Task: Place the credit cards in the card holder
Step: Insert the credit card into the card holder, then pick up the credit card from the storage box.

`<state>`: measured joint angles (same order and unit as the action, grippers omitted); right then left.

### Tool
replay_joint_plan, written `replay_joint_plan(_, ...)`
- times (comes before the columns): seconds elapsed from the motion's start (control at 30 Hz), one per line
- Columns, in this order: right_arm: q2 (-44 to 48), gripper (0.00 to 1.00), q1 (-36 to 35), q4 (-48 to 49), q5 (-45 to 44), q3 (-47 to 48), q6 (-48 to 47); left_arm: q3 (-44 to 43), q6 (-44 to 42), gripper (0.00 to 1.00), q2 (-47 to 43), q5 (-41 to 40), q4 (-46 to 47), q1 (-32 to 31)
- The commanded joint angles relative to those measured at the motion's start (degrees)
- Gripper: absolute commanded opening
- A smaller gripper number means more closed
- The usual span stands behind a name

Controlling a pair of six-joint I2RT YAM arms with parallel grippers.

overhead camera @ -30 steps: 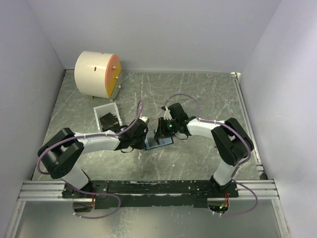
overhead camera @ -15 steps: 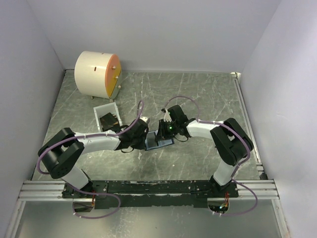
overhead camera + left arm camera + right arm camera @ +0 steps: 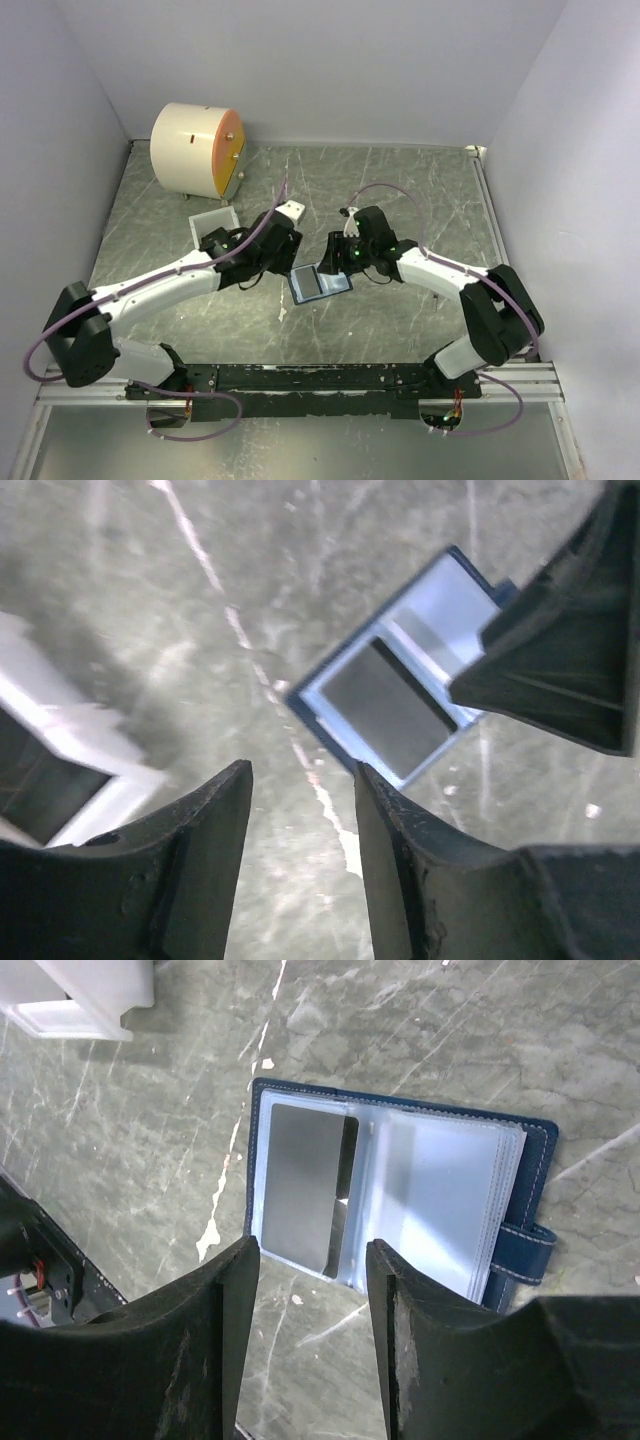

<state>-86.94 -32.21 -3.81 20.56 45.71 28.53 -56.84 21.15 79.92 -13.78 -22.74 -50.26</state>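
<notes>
Far left, the cream cylinder (image 3: 190, 148) sits at the back of the table (image 3: 400, 190), out of the action. Next along is the white tray (image 3: 110, 780). The left wrist view shows something dark inside it, but I can't make out what. From above, the left arm covers much of it.

Now the left gripper (image 3: 300, 780). It hangs above the table just beside the tray, with its jaws moderately parted and nothing between them.

On to the middle, and here's the prize: the card holder (image 3: 440, 1200) lies flat on the table, spread open with its pale blue pockets facing up and its snap tab out to one side. A grey card (image 3: 300, 1195) sits on its left-hand page and looks tucked into a pocket. Whether it's pushed fully home, I can't say.

Rightmost is the right gripper (image 3: 312, 1250). It hovers directly over the open holder with its jaws apart and gripping nothing.

So here's my reading of the score: one card looks to be in, which puts this about halfway. The orange-yellow card isn't visible anywhere. It could be in the tray under the left arm, but that's a guess. What's left, as I judge it, is to fetch that second card, slide it into a free pocket, and perhaps fold the holder shut.
</notes>
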Motion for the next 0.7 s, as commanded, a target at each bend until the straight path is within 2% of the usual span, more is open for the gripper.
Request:
replay_joint_plan(0.0,3.93,0.48,0.30,-0.88,-1.54,-1.47,-0.14,-2.72,-12.63,0.58,-4.26,-13.10,-7.36,0.92)
replay_joint_plan(0.13,7.07,0.48,0.37,-1.03,-1.22,-2.25,0.12,-3.29,-20.63,0.61,-5.08,-17.76,-8.50,5.12)
replay_joint_plan(0.3,9.56,0.48,0.39,-0.78,-0.13,-3.18,0.66,-0.26,-29.92,0.62,-5.73,-15.77,-5.25,14.09)
replay_joint_plan(0.5,11.07,0.48,0.48,-0.32,0.61,-3.65,0.95,8.86,-47.01,0.69,-10.10,-3.92,6.53,18.61)
replay_joint_plan(0.67,11.22,0.48,0.78,-1.08,0.48,-3.43,0.29,9.06,-51.76,0.66,-5.61,1.17,7.25,21.69)
